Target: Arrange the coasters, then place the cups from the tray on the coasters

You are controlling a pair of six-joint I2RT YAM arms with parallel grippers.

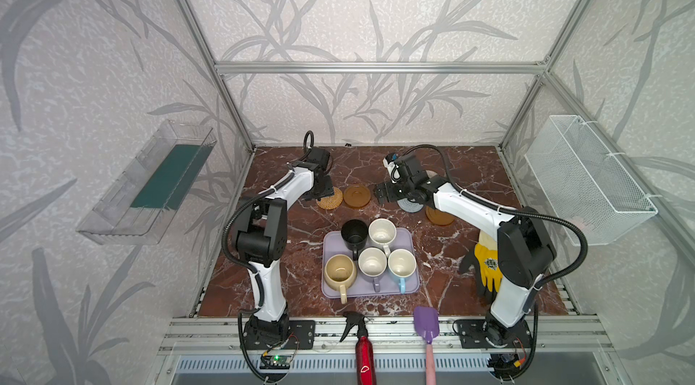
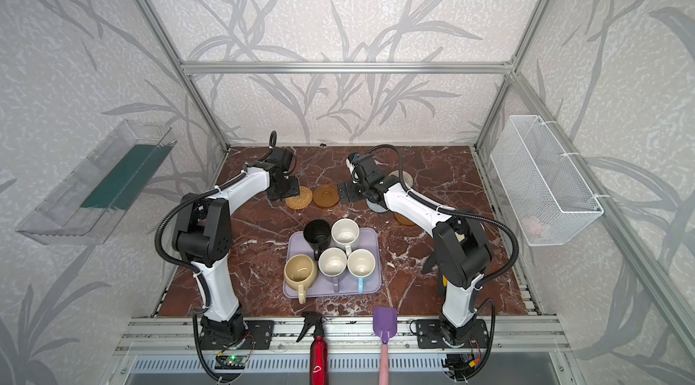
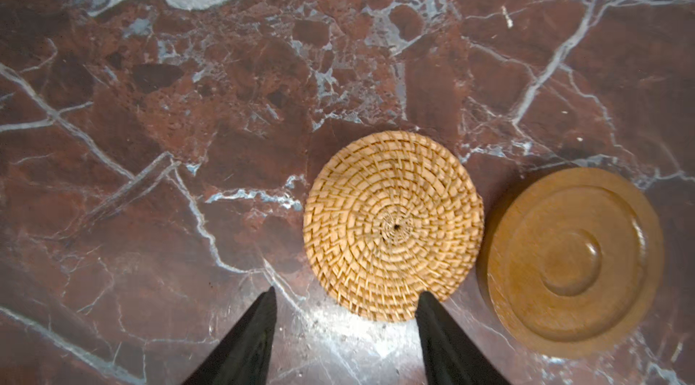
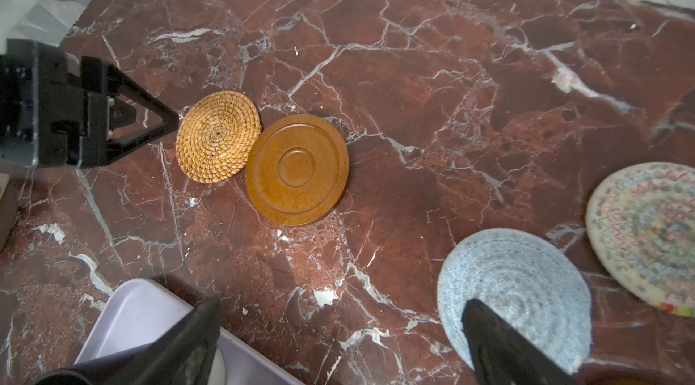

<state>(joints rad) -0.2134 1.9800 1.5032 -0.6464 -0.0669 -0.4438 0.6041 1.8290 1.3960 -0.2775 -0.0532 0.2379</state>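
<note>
Rattan coaster (image 3: 393,225) prob. the piece in hand. Lies flat on table (image 1: 481,169), at 11 o'clock from tray (image 1: 389,289), rim touching amber coaster (image 3: 571,263) at its 3 o'clock.

Left end effector (image 3: 346,298) low beside it, jaws apart, clamping nothing; one fingertip over weave edge, other over bare marble. Right end effector (image 4: 344,301) gaping wide, empty, above table btwn tray corner and grey-blue coaster (image 4: 515,296).

Handling, est.:
- Rattan: v. light, stiff-ish, rough weave, decent friction. Thin and flat, so no side wall to pinch. Better nudged at rim, or caught w/ one finger under the edge. Risk of dragging amber neighbour along.
- Amber pair, incl. second amber coaster (image 1: 439,216) at 1 o'clock from tray: glossy, hard, prob. slippery; raised rim the only purchase.
- Grey-blue and cream spiral coaster (image 4: 647,232): soft, likely to flex if pinched.

Cups all on tray: black (image 1: 354,234), speckled white (image 1: 382,232), cream-yellow (image 1: 340,273), lavender (image 1: 372,264), light blue (image 1: 401,266). Look ceramic, heavy-ish, breakable, packed close. Take by wall at rim.
</note>
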